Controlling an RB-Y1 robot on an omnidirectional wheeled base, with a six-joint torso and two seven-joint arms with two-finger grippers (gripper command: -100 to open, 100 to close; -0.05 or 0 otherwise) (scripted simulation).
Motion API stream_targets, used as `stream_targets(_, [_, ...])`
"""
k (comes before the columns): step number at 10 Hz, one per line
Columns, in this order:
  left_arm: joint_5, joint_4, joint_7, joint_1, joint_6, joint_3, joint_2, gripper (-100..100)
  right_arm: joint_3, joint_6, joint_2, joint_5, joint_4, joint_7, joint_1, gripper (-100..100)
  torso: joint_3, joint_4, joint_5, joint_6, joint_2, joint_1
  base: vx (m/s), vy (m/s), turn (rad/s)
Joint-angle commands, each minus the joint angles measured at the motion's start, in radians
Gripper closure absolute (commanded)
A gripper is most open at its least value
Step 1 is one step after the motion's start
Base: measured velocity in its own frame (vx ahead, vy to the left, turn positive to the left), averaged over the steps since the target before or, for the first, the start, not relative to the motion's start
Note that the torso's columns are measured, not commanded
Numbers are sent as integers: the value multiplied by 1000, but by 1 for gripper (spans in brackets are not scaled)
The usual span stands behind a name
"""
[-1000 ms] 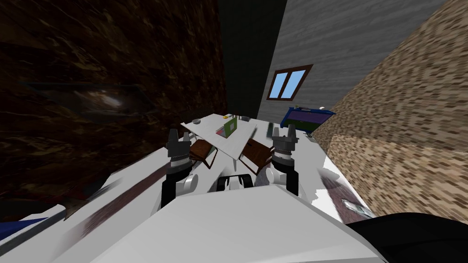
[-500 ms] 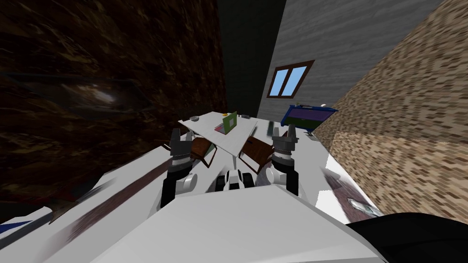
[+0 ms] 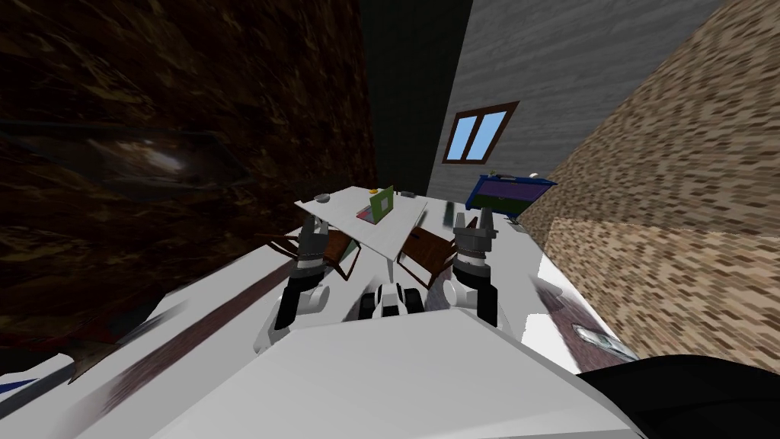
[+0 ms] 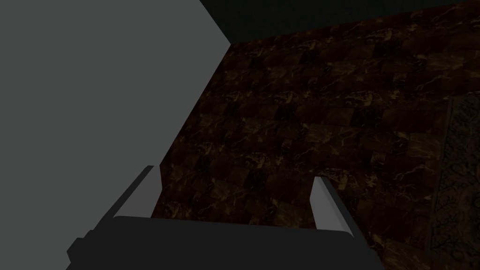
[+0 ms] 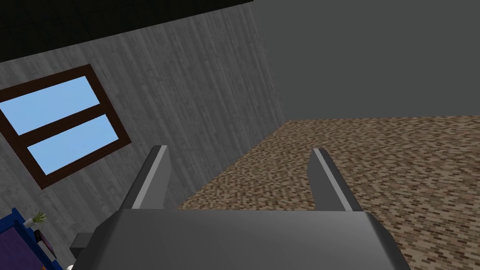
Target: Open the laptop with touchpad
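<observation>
Swung inward since a second ago, the left gripper (image 3: 314, 227) points upward in front of the table's (image 3: 396, 232) near-left edge, fingers apart and empty. Near the table's middle the laptop (image 3: 382, 204) stands with its green lid raised, base stretching left of it, well beyond both grippers. The right gripper (image 3: 474, 221) rises upright before the near-right edge, fingers likewise apart.

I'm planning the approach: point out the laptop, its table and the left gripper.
laptop (image 3: 384, 203), head view, on its green panel.
table (image 3: 400, 229), head view, on bare white top.
left gripper (image 4: 234, 174), left wrist view, midway between its fingertips.
</observation>
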Motion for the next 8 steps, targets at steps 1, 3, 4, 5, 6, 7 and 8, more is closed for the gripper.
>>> stream_targets(1, [26, 82, 14, -62, 18, 6, 61, -100, 0, 0, 0, 0, 0, 0, 0, 0, 0, 0, 0, 0, 0, 0, -21, 12, -45])
stream_targets(3, [36, 119, 19, -87, 26, 8, 82, -100, 0, 0, 0, 0, 0, 0, 0, 0, 0, 0, 0, 0, 0, 0, -13, 9, -19])
stream_targets(4, [47, 154, 23, -114, 34, 9, 104, -100, 0, 0, 0, 0, 0, 0, 0, 0, 0, 0, 0, 0, -1, 0, -19, 13, -57])
stream_targets(5, [58, 183, 28, -141, 42, 11, 126, -100, 0, 0, 0, 0, 0, 0, 0, 0, 0, 0, 0, 0, 0, 0, -26, 16, -60])
stream_targets(6, [58, 189, 28, -141, 42, 11, 126, -100, 0, 0, 0, 0, 0, 0, 0, 0, 0, 0, 0, 0, 0, 0, -18, 11, -19])
stream_targets(7, [69, 224, 33, -168, 50, 12, 148, -100, 0, 0, 0, 0, 0, 0, 0, 0, 0, 0, 0, 0, 0, 0, -11, 6, -38])
stream_targets(8, [81, 248, 38, -195, 58, 13, 171, -100, 0, 0, 0, 0, 0, 0, 0, 0, 0, 0, 0, 0, 0, -1, -18, 7, -51])
